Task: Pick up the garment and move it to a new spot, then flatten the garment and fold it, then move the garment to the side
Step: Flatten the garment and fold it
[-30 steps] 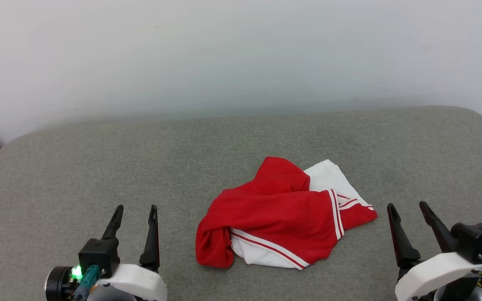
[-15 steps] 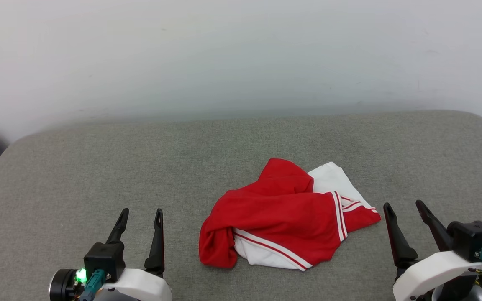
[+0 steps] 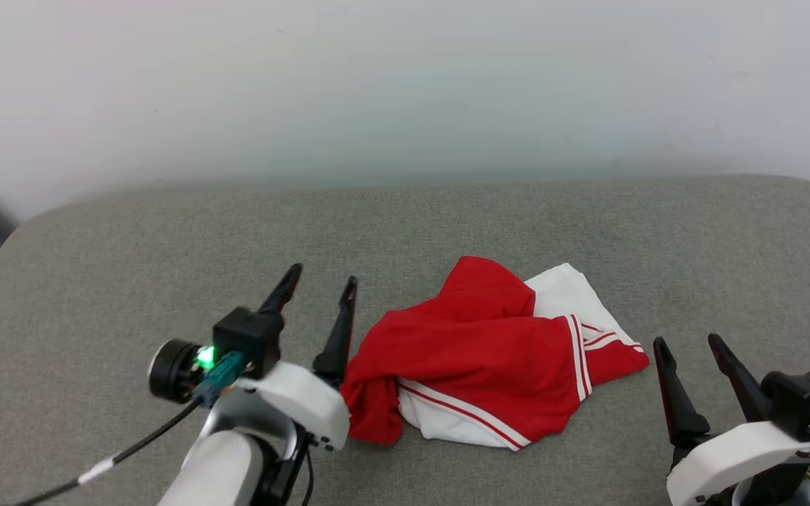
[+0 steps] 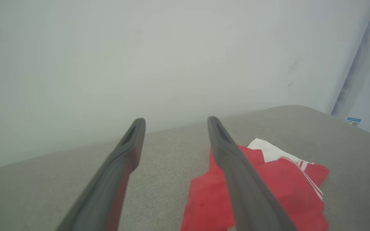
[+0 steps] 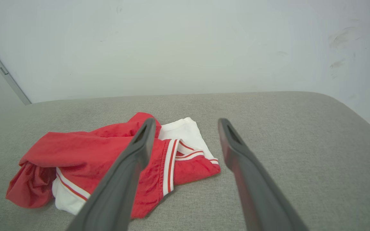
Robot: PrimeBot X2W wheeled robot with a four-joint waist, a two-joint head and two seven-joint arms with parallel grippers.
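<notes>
Reaching in from the near left side of the grey cushion [image 3: 131, 267], the left gripper [image 3: 324, 274] has its two dark fingers spread apart with nothing between them, pointing toward the cushion's far edge and the pale wall [image 3: 405, 84]. Its right-hand finger stands just beside the left end of the garment [image 3: 489, 351]. It does not touch the cloth. In the left wrist view the left gripper [image 4: 176, 119] frames mostly bare cushion, and the garment [image 4: 281, 179] lies on both sides of that finger, partly hidden behind it.

The garment sits crumpled around the middle of the cushion, somewhat nearer the near edge. It is a red heap with a white sleeve poking out toward the far right and striped trim along its near side.

Further right, close to the cushion's near right corner, the right gripper [image 3: 688, 341] is also spread open and empty, near the garment's right tip but clear of it. In the right wrist view the right gripper [image 5: 186, 120] points to the far edge, and the garment [image 5: 85, 150] lies mostly left of its fingers.
</notes>
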